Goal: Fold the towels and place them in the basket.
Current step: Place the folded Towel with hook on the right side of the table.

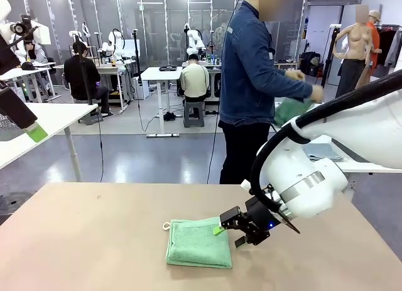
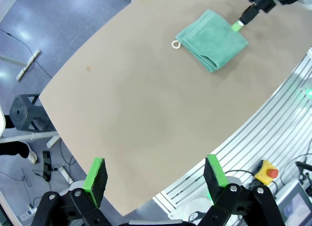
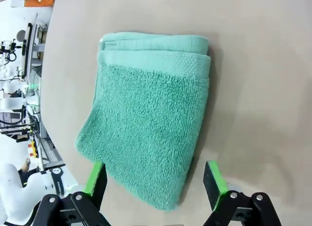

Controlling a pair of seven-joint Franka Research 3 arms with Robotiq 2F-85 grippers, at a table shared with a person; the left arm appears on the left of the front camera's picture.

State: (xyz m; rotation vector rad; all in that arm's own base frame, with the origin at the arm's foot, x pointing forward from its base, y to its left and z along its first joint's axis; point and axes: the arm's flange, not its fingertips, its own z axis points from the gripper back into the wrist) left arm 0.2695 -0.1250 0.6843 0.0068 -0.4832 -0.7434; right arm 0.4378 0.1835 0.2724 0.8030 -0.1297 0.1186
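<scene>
A mint green towel (image 1: pixel 198 242) lies folded into a small rectangle near the front middle of the tan table (image 1: pixel 94 241), its white loop (image 1: pixel 166 226) at the far left corner. My right gripper (image 1: pixel 230 236) hovers open at the towel's right edge. In the right wrist view the towel (image 3: pixel 146 118) lies ahead of the open right gripper (image 3: pixel 155 173), with its near corner between the fingers. My left gripper (image 1: pixel 28 129) hangs open, high at the left, over bare table (image 2: pixel 146 113). A bit of grey mesh (image 1: pixel 6 126) shows at the left edge; whether it is the basket I cannot tell.
A person (image 1: pixel 251 83) stands beyond the far edge, turned to the right, with a green cloth (image 1: pixel 287 110) in the hands. Grey-blue cloths (image 1: pixel 323 151) lie on a white table at the right. The table's left half is bare.
</scene>
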